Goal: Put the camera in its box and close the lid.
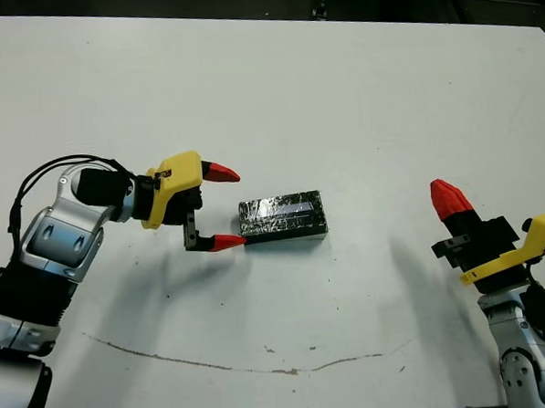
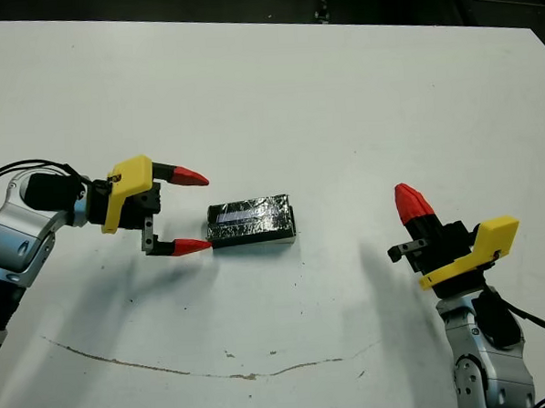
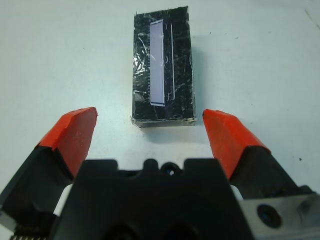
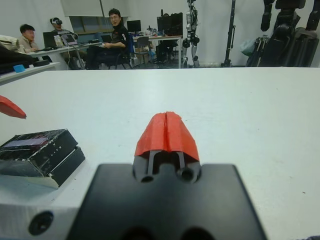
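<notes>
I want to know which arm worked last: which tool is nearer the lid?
Left. The left tool sits open just beside the lid, at its short end; the right tool, shut, is far off across the table.

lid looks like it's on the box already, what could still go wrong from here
1. The left gripper is open with its fingers at the short end of the lid; moving forward could shove the closed box along the table rather than seat anything.
2. A pale strip of tray shows under the lid in the right wrist view, so it may not be pressed fully down.
3. The right gripper is shut and well off to the side, so nothing braces the box.
</notes>
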Robot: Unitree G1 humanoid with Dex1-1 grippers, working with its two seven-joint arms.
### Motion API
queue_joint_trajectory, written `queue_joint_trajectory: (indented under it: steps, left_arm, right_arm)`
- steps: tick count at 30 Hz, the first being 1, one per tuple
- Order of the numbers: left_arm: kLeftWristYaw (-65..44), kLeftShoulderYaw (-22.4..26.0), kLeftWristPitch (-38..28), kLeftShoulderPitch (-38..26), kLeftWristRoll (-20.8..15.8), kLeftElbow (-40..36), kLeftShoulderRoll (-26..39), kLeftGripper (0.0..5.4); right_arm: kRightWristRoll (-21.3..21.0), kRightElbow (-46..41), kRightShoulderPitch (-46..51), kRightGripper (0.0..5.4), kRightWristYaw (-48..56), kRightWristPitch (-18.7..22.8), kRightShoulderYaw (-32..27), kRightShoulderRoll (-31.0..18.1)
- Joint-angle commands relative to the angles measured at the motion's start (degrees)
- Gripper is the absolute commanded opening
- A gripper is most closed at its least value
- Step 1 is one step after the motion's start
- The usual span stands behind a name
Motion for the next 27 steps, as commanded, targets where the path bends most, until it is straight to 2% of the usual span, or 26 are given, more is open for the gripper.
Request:
queue_joint_trajectory:
  steps: [1,9,21,27]
  left_arm:
    - [-0.2,-0.34,0.38,-0.23,0.15,0.43,-0.68,5.37]
    - [0.28,-1.4,1.94,-0.55,1.55,1.1,-1.42,5.37]
    - [0.31,-2.25,-4.99,-0.72,2.72,5.3,-3.64,5.37]
    - [-0.19,-1.68,-3.46,-0.86,1.42,7.58,-5.19,5.37]
  right_arm:
    - [-0.03,0.15,0.41,0.0,0.38,0.08,-0.09,-0.43]
    - [0.04,-0.38,0.63,0.0,-0.17,0.92,-0.13,-0.24]
    - [-0.22,-0.35,1.01,0.0,-0.31,0.58,0.04,-0.19]
    - [0.06,-0.5,1.09,0.0,-0.51,1.09,0.01,-0.18]
